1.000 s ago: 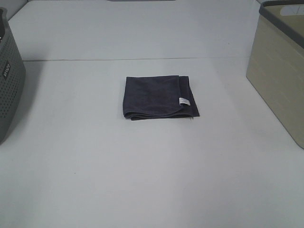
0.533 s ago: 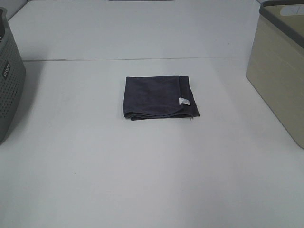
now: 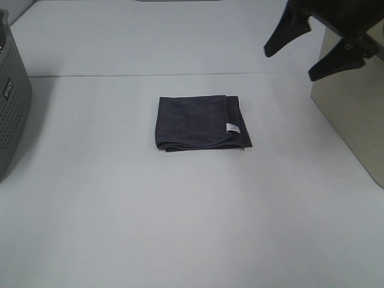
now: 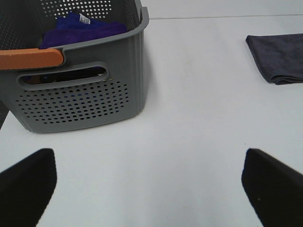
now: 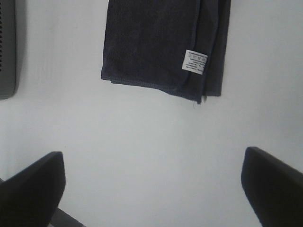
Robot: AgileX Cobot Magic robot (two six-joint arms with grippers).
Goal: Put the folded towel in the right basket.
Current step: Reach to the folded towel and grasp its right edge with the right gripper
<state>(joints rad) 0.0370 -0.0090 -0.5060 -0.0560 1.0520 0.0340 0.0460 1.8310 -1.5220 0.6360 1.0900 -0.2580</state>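
Grey perforated plastic makes up the left basket (image 3: pixel 11 102), which sits at the left edge of the white table (image 3: pixel 120 210). The left wrist view shows its orange handle (image 4: pixel 31 58) and a purple cloth (image 4: pixel 83 26) lying inside. The left pincer (image 4: pixel 151 187) hangs near that basket with its black fingers (image 4: pixel 28 182) spread wide. Only bare table lies between them, and they grip nothing.

At the middle of the table the folded towel (image 3: pixel 201 122) lies flat. It is dark grey, and a small white label (image 3: pixel 232 128) sits near its right edge. It is well apart from both baskets, and neither pincer touches it.

The right pincer (image 3: pixel 290 65) hangs in the air beyond the towel and to its right, in front of the right basket (image 3: pixel 354 120). Its jaws gape wide and hold nothing. In the right wrist view its fingers (image 5: pixel 272 187) frame bare table, and the towel lies ahead of them, clear of both tips. The right basket, beige, stands at the table's right edge.
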